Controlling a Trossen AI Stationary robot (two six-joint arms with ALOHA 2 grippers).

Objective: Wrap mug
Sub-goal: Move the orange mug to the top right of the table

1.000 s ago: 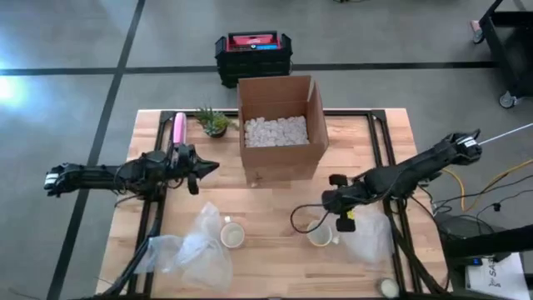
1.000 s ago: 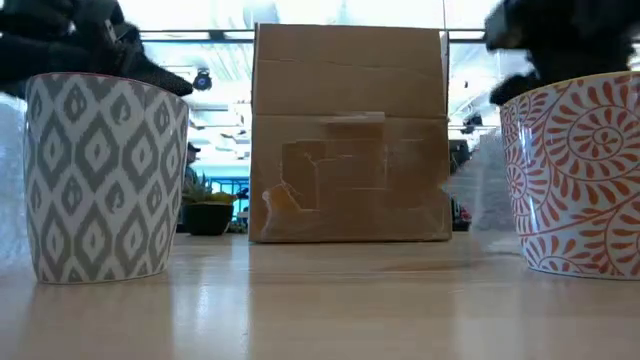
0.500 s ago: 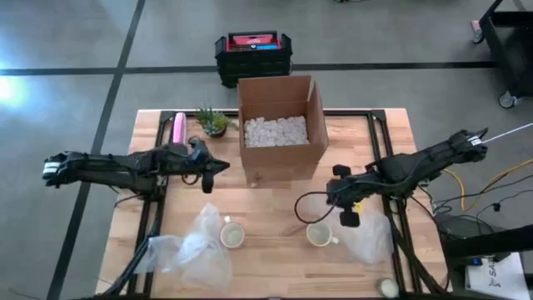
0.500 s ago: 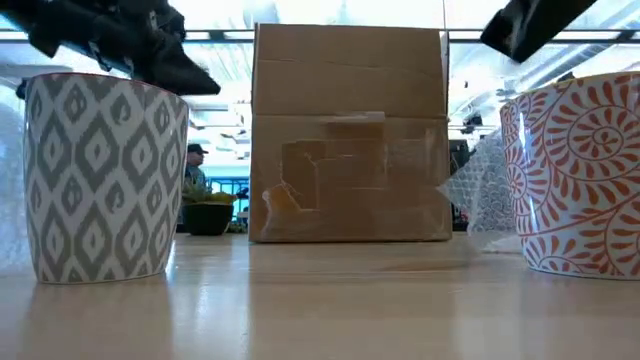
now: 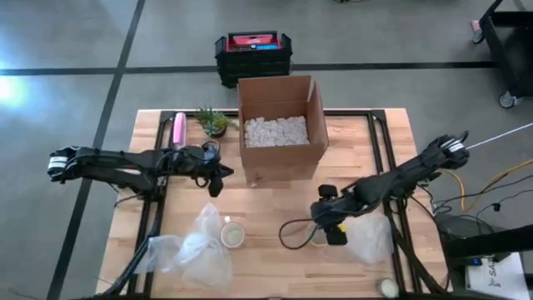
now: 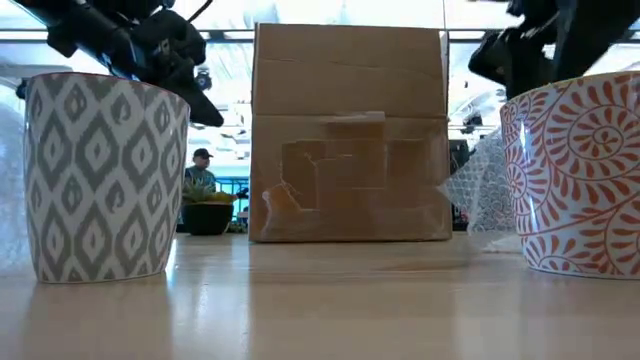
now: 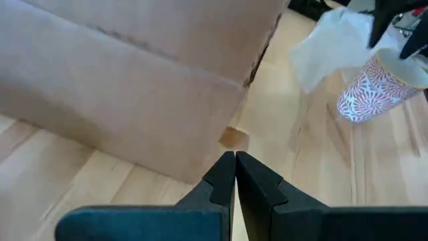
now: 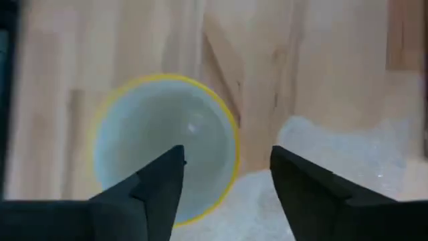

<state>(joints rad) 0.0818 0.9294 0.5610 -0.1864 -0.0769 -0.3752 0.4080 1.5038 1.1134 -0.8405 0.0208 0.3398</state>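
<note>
An orange-patterned mug [image 6: 580, 175] with a yellow rim stands upright near the table's front right; the right wrist view looks down into it [image 8: 164, 144]. My right gripper [image 8: 227, 177] hovers open above it, one finger over the mug's hollow, the other over the bubble wrap [image 5: 366, 239] lying beside it. A grey-patterned mug [image 5: 231, 236] stands upright at the front left beside another heap of bubble wrap [image 5: 196, 250]. My left gripper [image 5: 218, 182] is shut and holds nothing, in the air near the cardboard box's near left corner.
An open cardboard box [image 5: 279, 125] with white packing peanuts stands at the table's far middle. A small plant [image 5: 214, 122] and a pink object [image 5: 178, 127] sit at the far left. A black crate [image 5: 254, 54] lies on the floor beyond. A person [image 6: 200, 165] shows far off.
My left gripper has reached toward the table's right, closer to the box's near left corner. My right gripper first drew back up and away, then came toward the near edge and down over the orange mug, which now lies under it in the high view.
</note>
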